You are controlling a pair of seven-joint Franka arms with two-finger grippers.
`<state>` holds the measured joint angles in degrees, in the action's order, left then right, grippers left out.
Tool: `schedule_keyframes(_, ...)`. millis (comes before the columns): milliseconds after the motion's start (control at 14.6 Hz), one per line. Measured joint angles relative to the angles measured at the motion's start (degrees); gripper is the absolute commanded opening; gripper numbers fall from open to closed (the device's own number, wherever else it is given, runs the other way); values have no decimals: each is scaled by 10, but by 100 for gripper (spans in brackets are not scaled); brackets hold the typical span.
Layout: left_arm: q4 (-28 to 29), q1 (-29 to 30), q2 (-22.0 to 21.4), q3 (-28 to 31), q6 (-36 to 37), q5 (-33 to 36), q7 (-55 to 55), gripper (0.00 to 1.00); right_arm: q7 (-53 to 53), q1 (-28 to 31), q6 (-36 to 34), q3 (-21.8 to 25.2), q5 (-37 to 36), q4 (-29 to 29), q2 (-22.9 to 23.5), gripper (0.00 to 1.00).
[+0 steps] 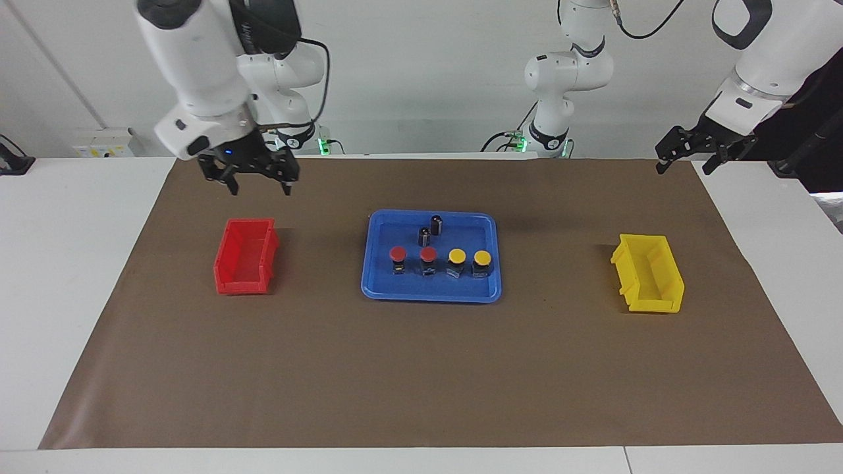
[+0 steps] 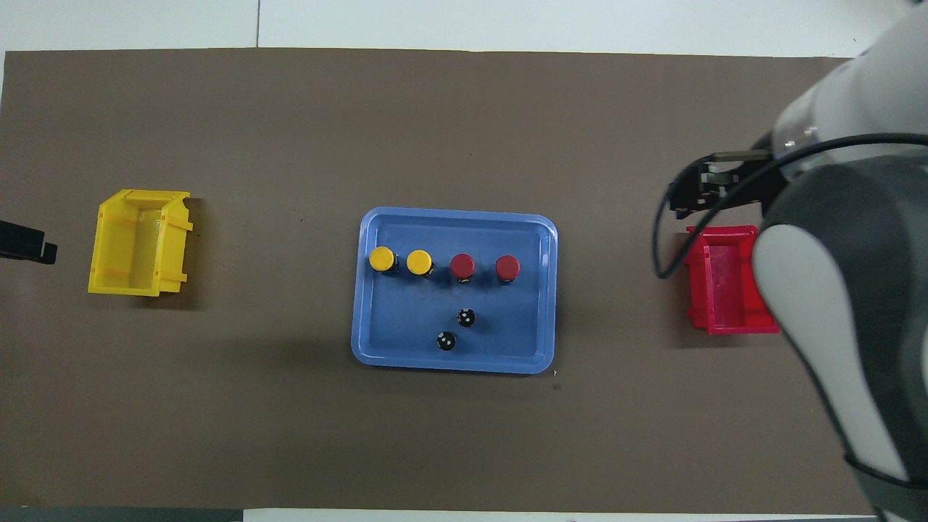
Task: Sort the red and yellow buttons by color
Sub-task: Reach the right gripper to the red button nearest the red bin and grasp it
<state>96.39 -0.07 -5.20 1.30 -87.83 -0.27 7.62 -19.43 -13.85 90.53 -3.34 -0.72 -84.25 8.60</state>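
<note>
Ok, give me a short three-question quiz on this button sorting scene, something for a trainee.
1. True or false: all four buttons sit on the blue tray.
2. Which bin lies toward the left arm's end of the table? A) red bin B) yellow bin
3. Fill in: the right gripper, open, hangs over the brown mat near the ___ bin; the left gripper waits, open.

Key: 1 true; 2 B; 3 red.

red and yellow buttons (image 1: 438, 261) upright, one row.

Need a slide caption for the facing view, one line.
Four red and yellow buttons wait on the blue plastic tray; right gripper open above the red bin, left gripper open.
</note>
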Motion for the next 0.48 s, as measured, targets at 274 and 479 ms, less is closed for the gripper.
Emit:
schedule_keyframes(274,0,0,0,0,0,0,0,100,-94,-83,118,-2,-1,-38,50,100)
schedule_keyframes(479,0,0,0,0,0,0,0,100,-97,-93,224,-2,-1,-128,47,100)
